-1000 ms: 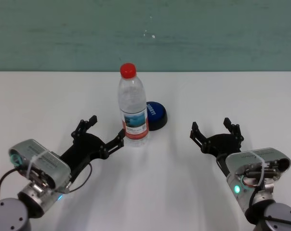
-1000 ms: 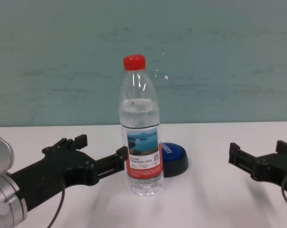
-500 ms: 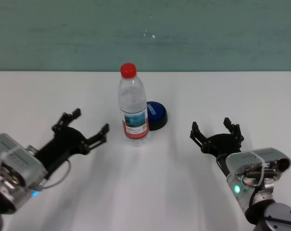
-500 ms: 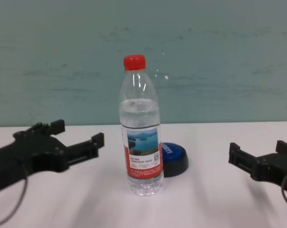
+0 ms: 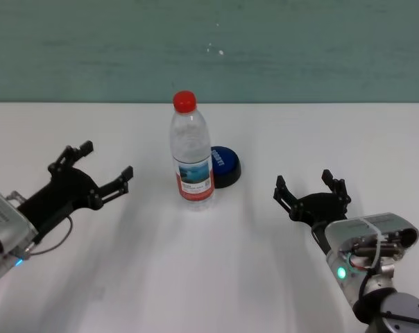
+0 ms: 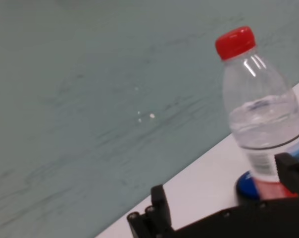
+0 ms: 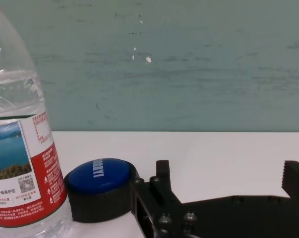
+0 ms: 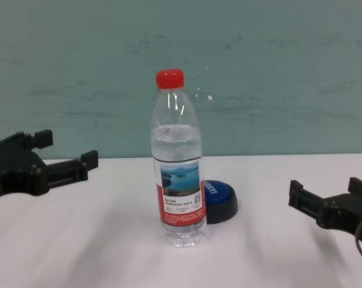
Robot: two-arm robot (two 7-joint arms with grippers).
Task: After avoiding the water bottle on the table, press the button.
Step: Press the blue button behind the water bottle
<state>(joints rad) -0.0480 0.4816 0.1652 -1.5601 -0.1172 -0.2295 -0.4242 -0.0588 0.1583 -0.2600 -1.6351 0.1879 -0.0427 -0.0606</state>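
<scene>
Two hands, both spread wide and empty: our left hand (image 5: 91,179) and right hand (image 5: 311,193) flank the upright water bottle (image 5: 192,154), each well apart from it. Button (image 5: 224,165) sits just behind the bottle on the table (image 5: 216,270), untouched; we judge the press still outstanding.

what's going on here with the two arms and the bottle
Nothing is being held right now. A water bottle stands upright on the white table, with the blue button just behind it toward the robot's right. The left claw is open and has drawn back from the bottle over the past second, now clear of it on the left. The right claw is open too and sits parked low on the right. The button has not been pressed yet.
</scene>
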